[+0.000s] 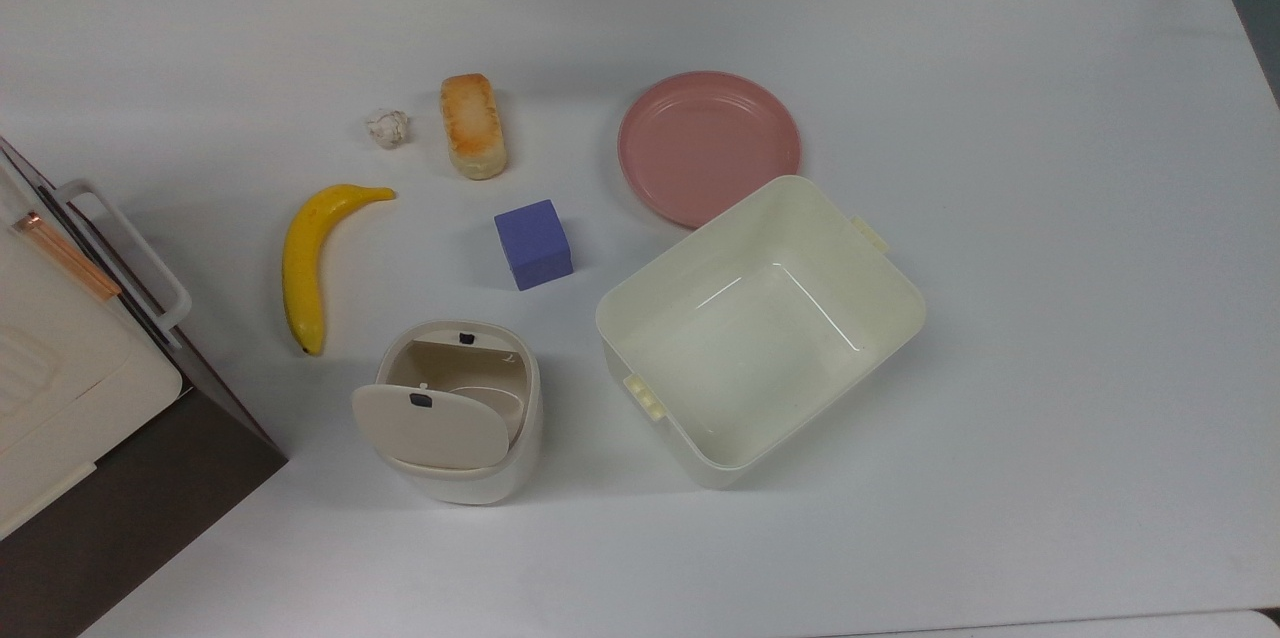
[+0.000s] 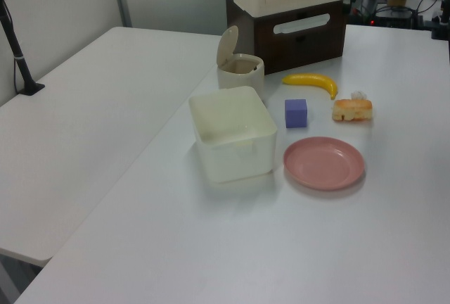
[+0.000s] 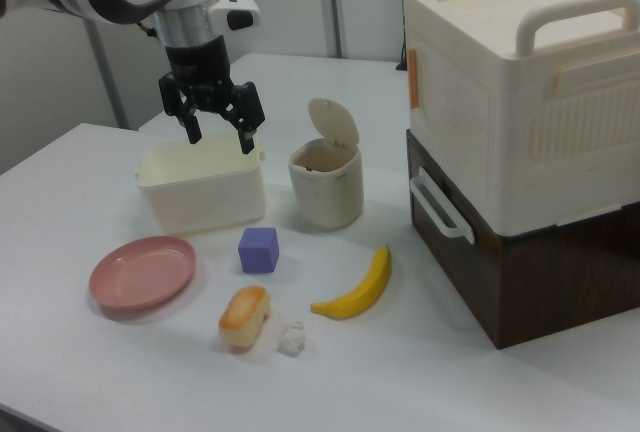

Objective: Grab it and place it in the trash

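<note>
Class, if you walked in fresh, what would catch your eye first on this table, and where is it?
The yellow banana stands out, lying at the top view's left beside the purple cube. A pink plate sits behind the large cream tub. In the right view the open gripper only lines up with that tub; it hangs high up, off the table's edge on the side of the small paper ball by the bread.

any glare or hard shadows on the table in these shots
Top view: soft light, faint shadows beside the trash and tub, a thin highlight inside the tub. Left view: even and slightly hazy. Right view: soft shadows under the banana and paper ball.
</note>
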`<state>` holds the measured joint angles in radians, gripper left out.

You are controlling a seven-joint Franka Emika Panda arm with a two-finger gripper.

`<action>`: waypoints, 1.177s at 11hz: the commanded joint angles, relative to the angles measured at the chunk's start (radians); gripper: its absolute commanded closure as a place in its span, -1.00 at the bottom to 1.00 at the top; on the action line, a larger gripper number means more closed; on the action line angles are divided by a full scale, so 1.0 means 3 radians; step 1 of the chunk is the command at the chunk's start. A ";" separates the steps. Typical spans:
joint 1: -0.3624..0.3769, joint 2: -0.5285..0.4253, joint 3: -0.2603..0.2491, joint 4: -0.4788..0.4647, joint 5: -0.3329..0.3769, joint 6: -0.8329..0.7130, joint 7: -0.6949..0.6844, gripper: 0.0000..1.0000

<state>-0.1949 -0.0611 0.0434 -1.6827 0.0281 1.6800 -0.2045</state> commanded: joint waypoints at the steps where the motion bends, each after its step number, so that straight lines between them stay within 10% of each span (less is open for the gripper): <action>1: 0.0026 -0.0047 -0.0098 0.0065 0.0060 -0.0056 -0.0065 -1.00; 13: 0.0072 -0.0047 -0.0073 0.0061 -0.0272 -0.0267 -0.0121 -1.00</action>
<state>-0.1898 -0.0646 0.0312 -1.6709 -0.0370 1.6332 -0.2292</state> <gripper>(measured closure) 0.000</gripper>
